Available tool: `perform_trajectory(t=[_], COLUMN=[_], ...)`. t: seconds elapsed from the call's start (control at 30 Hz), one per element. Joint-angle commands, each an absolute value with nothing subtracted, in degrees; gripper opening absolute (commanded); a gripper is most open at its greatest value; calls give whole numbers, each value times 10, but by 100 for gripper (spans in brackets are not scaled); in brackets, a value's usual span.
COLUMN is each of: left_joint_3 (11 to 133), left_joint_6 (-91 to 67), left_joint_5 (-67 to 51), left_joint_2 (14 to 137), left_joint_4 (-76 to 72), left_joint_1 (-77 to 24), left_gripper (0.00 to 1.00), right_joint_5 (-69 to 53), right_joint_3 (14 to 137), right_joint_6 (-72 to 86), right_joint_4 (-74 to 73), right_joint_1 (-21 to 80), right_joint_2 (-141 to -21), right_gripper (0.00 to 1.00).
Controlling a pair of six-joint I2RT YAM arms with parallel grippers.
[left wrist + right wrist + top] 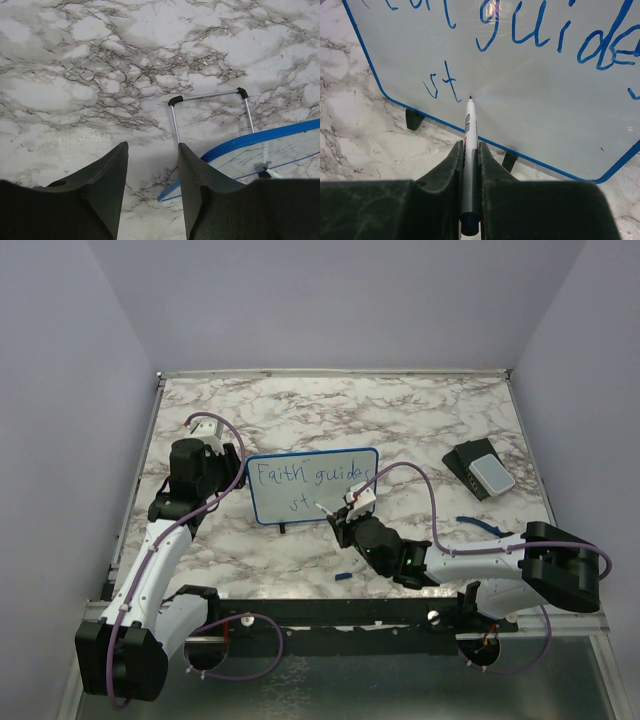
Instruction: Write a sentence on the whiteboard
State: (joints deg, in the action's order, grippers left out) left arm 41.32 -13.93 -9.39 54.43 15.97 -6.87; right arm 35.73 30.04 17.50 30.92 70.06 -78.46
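A marker (470,117) is clenched by the right gripper (470,147), its tip set beside "st" of the sentence (451,85), near the lower edge of the whiteboard (530,100). The left gripper (152,150) is held released over the marble tabletop (75,75).

whiteboard (275,502) stands on the table (420,420), roughly mid-table. placing everything else off the whiteboard: sentence (310,477) is on its face, one line up top and "st" under it. marker (469,125) sits in the right gripper (342,518) just in front, tip at the face right of "st". left gripper (152,146) is off its left end, wire stand (210,107) behind it, padded block (480,470) well to its right, cap (342,577) in front.
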Motion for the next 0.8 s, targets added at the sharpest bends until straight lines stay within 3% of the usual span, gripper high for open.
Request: perform_trajectory(t=[0.0,0.77], left_joint_3=[405,405], left_joint_6=[-139,-139], left_joint_5=[-88,-89], left_joint_2=[537,536], left_joint_4=[159,160], left_joint_1=[-71,-72], left_gripper=[46,46], right_joint_5=[389,404], right_joint_3=[310,317], right_joint_6=[176,165], right_joint_4=[319,317], right_joint_1=[698,698], right_joint_2=[-791,-778], right_gripper=[1,1])
